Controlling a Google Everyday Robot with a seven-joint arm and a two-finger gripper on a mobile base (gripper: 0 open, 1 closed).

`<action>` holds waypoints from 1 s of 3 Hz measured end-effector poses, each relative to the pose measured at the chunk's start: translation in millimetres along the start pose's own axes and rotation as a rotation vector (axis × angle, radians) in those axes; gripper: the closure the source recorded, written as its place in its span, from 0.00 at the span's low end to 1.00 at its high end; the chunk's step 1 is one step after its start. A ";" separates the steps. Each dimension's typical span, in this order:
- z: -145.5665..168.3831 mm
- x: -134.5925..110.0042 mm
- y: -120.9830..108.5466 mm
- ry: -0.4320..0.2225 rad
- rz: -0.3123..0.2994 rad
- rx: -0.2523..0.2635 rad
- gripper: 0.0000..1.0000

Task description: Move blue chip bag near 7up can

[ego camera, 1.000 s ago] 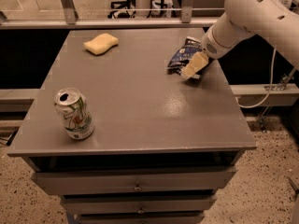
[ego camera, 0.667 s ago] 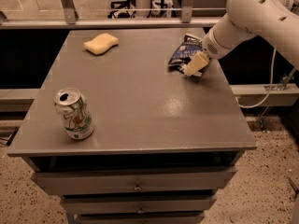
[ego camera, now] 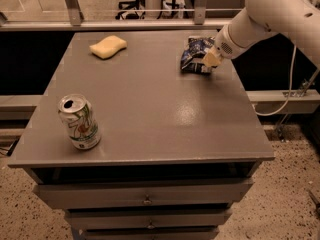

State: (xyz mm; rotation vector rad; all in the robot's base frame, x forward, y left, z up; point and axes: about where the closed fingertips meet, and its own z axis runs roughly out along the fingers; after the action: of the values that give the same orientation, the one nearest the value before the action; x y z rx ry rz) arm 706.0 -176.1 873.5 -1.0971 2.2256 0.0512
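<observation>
The blue chip bag (ego camera: 193,54) lies crinkled on the grey table (ego camera: 150,99) near its far right edge. My gripper (ego camera: 211,59) comes in from the right on the white arm (ego camera: 270,14). It sits right at the bag's right side, touching or overlapping it. The 7up can (ego camera: 79,122) stands upright near the table's front left corner, far from the bag and the gripper.
A pale yellow sponge (ego camera: 108,47) lies at the far left of the table. Drawers (ego camera: 145,199) run below the tabletop. A metal rail (ego camera: 150,24) runs behind the table. A cable (ego camera: 285,99) hangs to the right.
My gripper has moved a little toward the back of the table, closer onto the bag's right side. The bag has shifted a little toward the back and crumpled; the can and sponge have stayed where they were.
</observation>
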 end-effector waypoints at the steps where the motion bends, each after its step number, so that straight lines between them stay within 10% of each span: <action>1: -24.3 -33.7 25.8 -0.098 -0.100 -0.063 1.00; 2: -38.5 -54.8 49.0 -0.165 -0.173 -0.124 1.00; 3: -59.6 -58.5 109.0 -0.262 -0.295 -0.290 1.00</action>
State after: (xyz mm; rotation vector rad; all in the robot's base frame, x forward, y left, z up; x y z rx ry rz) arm 621.2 -82.7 927.8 -1.4736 1.8432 0.3800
